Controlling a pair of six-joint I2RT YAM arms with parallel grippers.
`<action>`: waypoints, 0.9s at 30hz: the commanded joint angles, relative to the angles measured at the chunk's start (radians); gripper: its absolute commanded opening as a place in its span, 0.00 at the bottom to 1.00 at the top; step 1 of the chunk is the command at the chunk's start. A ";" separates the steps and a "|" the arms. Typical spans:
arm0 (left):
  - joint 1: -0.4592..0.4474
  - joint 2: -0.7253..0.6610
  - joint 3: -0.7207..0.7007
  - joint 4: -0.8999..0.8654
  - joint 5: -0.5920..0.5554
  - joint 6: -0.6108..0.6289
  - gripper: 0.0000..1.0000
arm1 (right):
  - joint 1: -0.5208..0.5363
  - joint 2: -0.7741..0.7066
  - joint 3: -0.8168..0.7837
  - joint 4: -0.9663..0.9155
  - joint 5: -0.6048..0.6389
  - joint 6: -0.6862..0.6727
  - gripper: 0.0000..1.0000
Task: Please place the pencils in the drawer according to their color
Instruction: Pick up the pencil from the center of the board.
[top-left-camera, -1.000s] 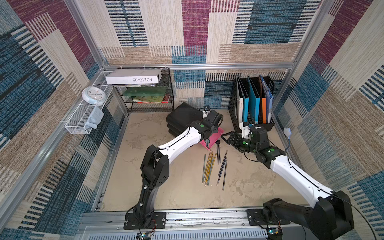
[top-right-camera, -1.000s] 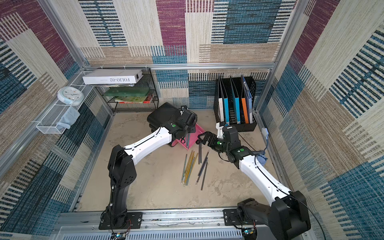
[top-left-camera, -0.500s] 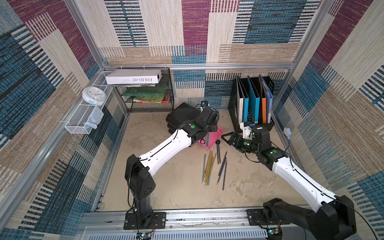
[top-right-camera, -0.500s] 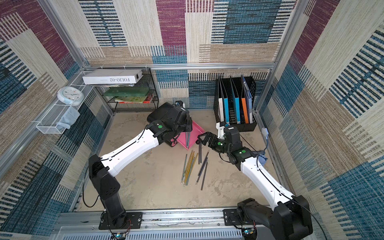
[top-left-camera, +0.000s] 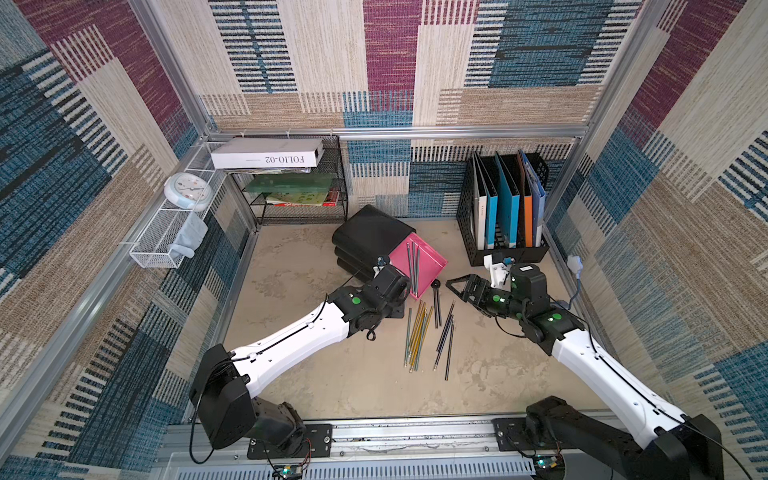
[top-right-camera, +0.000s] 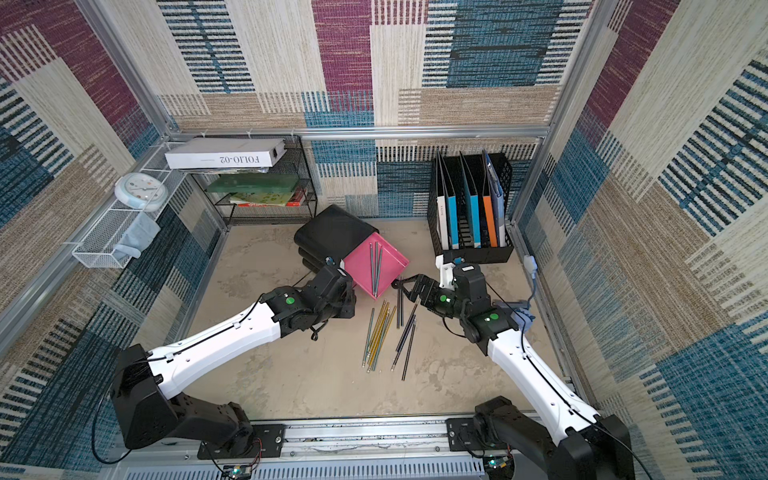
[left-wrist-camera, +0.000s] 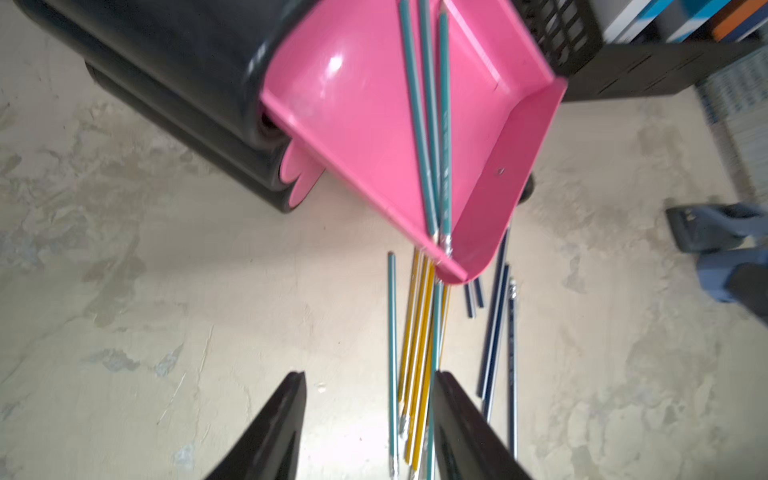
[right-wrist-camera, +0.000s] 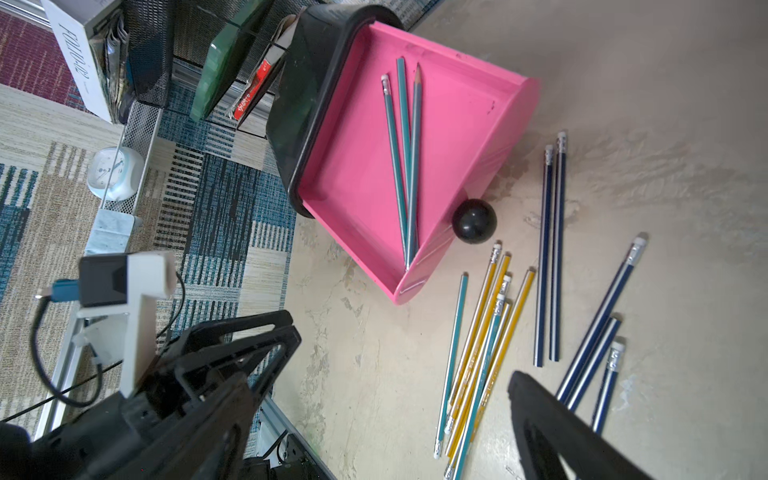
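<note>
Now, left gripper (left-wrist-camera: 370, 376) parted and empty, just left of the pink drawer (right-wrist-camera: 353, 166). Right gripper (right-wrist-camera: 403, 353) gapes wide, empty, at its right. Three teal pencils (right-wrist-camera: 409, 166) lie inside the drawer, while loose pencils (right-wrist-camera: 478, 340) are scattered on the floor (right-wrist-camera: 623, 83) between the arms.

Box (top-left-camera: 268, 153): white, printed "FOLIO-02", lying on top of the black wire rack (top-left-camera: 343, 183) by the back wall.
Rack shelf: green board (top-left-camera: 291, 183) over a red-edged book (top-left-camera: 328, 198).
Clock (top-left-camera: 188, 192): pale, round, on the white wire wall shelf.
Mesh basket (top-left-camera: 151, 249): white, holding a pale blue cloth (top-left-camera: 190, 233).
File holder (top-left-camera: 467, 232): black, with upright blue and orange folders (top-left-camera: 509, 208).
</note>
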 joint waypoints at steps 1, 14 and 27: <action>-0.016 -0.005 -0.061 0.042 0.037 -0.024 0.54 | 0.001 -0.003 -0.014 0.001 -0.023 0.013 0.99; -0.064 0.155 -0.142 0.137 0.071 -0.032 0.54 | 0.003 0.010 -0.012 -0.008 -0.020 0.027 0.99; -0.077 0.307 -0.065 0.142 0.051 -0.002 0.54 | 0.003 0.057 0.017 -0.006 -0.003 0.015 0.99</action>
